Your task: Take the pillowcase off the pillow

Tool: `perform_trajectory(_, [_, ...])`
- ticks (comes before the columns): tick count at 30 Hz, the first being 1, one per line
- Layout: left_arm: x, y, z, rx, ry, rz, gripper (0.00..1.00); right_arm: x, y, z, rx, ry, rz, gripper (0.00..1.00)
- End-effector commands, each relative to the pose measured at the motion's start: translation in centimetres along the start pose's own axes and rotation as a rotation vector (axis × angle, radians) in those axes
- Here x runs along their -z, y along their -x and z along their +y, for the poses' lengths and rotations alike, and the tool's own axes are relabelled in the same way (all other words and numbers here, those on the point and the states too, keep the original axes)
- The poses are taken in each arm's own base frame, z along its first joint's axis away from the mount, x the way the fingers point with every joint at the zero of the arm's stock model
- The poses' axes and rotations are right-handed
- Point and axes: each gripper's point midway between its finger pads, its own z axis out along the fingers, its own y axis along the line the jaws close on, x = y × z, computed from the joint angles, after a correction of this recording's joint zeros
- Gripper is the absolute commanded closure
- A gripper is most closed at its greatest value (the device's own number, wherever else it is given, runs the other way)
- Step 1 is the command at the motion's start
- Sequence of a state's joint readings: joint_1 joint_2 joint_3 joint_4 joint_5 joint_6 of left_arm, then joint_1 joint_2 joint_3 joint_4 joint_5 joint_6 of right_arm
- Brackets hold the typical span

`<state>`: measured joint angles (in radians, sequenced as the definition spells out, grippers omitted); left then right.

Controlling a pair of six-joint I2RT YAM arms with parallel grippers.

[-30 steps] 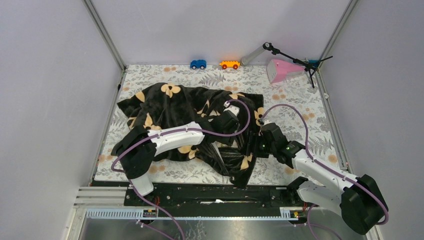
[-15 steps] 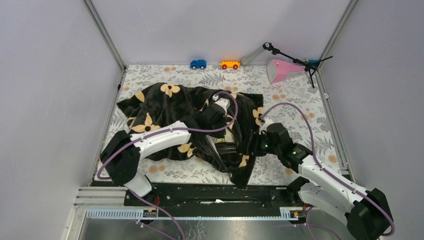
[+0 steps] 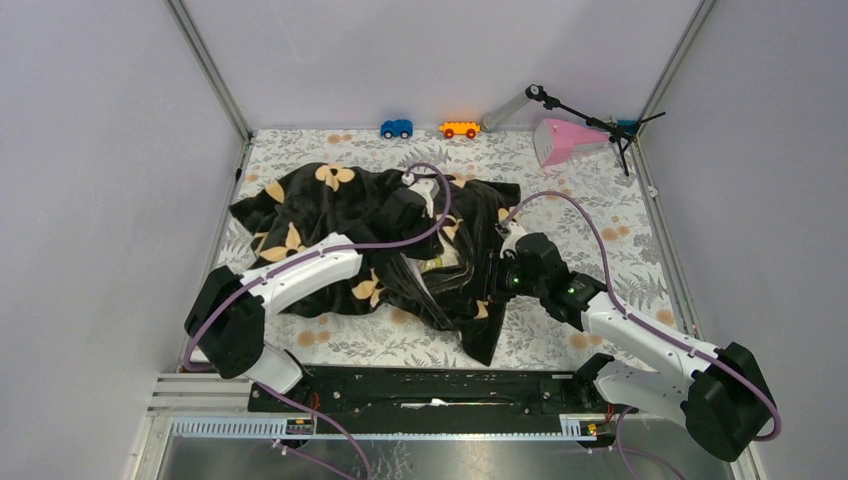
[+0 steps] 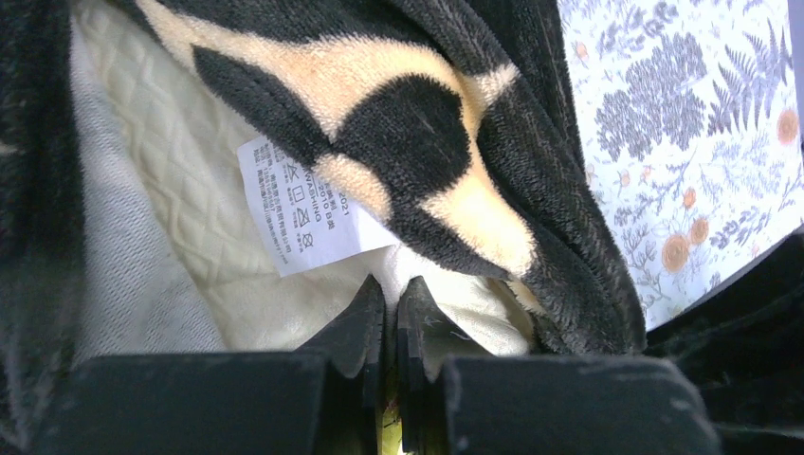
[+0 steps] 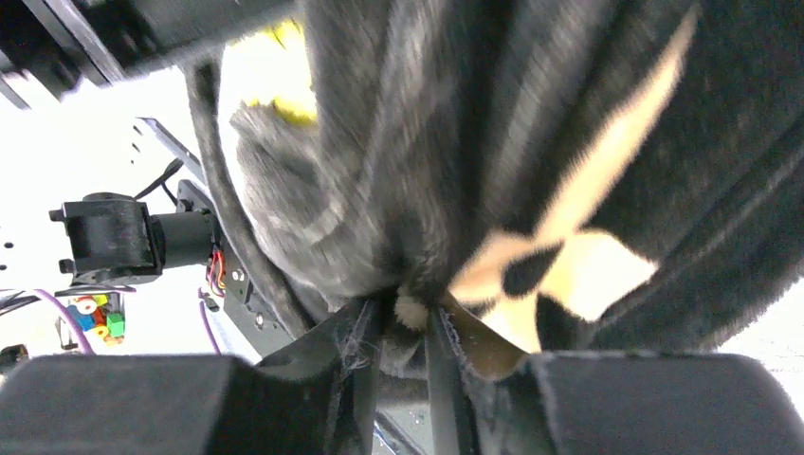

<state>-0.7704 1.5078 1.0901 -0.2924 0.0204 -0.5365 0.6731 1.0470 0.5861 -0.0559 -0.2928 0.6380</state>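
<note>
The left gripper (image 4: 391, 289) reaches into the open mouth of the pillowcase (image 3: 320, 205), which lies crumpled mid-sheet (image 3: 600, 220). Its jaws are pinched nearly together on the cream pillow (image 4: 180, 180) just below the label (image 4: 294, 213), likely to anchor it. The right gripper (image 5: 403, 313) is clamped on a fold of the pillowcase's edge, probably to drag the cover off the other way, and most of the pillow lies hidden inside.

Left gripper (image 4: 391, 308): moved farther from base, toward far left; arm stretched out. Right gripper (image 5: 403, 322): shifted left, slightly farther out. Pillowcase (image 3: 330, 205): dragged leftward, right edge drawn in. Pillow (image 4: 190, 180): more cream surface exposed.
</note>
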Motion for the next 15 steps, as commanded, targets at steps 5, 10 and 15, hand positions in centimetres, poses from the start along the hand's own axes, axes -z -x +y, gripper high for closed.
perform_trajectory(5, [6.5,10.5,0.8,0.069,0.004,-0.332,1.0,0.6,-4.4,-4.9,-0.023,-0.134,0.04,0.85])
perform_trajectory(10, [8.2,10.9,1.0,0.071,0.0,-0.359,1.0,1.1,-4.7,-6.9,-0.029,-0.229,0.018,1.0])
perform_trajectory(15, [8.4,10.1,0.6,0.063,-0.03,-0.338,1.0,1.1,-3.3,-2.4,0.037,-0.019,0.019,0.46])
